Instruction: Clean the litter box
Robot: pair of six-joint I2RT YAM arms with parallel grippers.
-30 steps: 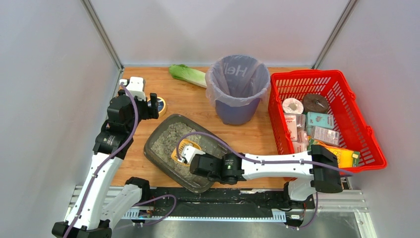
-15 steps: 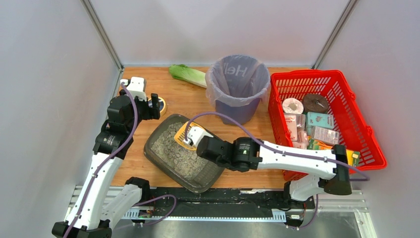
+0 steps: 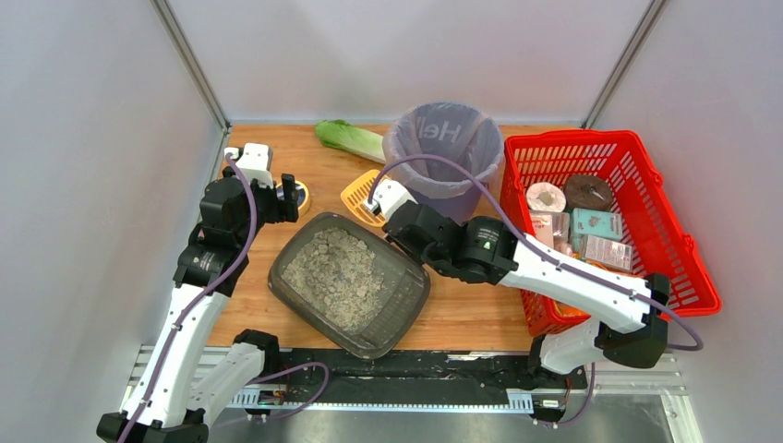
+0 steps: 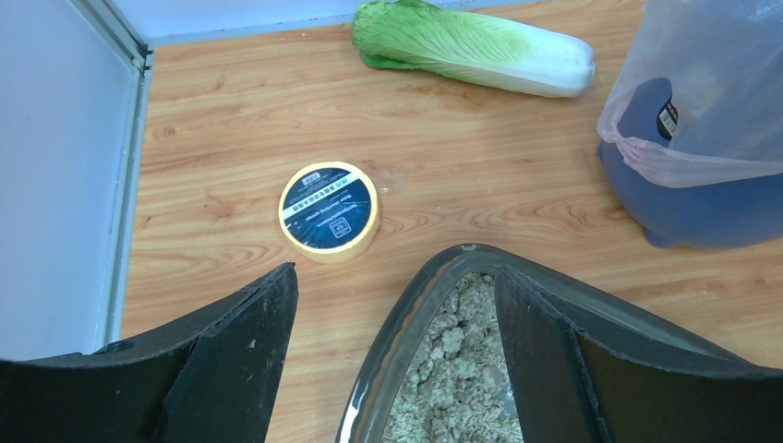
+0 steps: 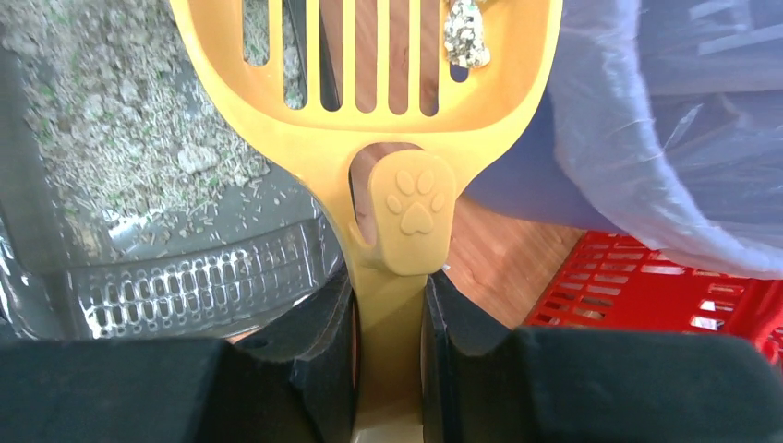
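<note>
Top external view puts the litter box (image 3: 399, 309) on the wooden table (image 3: 462, 277), close to its near edge and turned at an angle, with grey-beige granules spread across its floor. Just past the litter box's far rim, the right gripper (image 3: 374, 205) holds a yellow slotted scoop (image 3: 355, 196) above the table. The scoop head lies between the litter box and the purple-lined bin (image 3: 466, 205), which stands beyond the box's far right corner. A red basket (image 3: 570, 138) full of small packages sits well to the right of the litter box. A cabbage (image 3: 349, 138) lies farther back, beyond the box and left of the bin.

Seen from the right wrist, the black fingers (image 5: 314, 341) are clamped on the scoop's (image 5: 369, 111) narrow handle, just below a paw-print tab. One pale clump (image 5: 462, 32) rests on the slots near the bag's edge.

At the litter box's far left corner the left gripper (image 3: 280, 198) hangs with its jaws spread wide and nothing between them. Its wrist view shows one finger (image 4: 545, 341) over the box's rim (image 4: 434, 277) and the other over bare wood. A roll of yellow tape (image 4: 330, 209) lies flat just beyond the litter box's corner — apart from both fingers.
</note>
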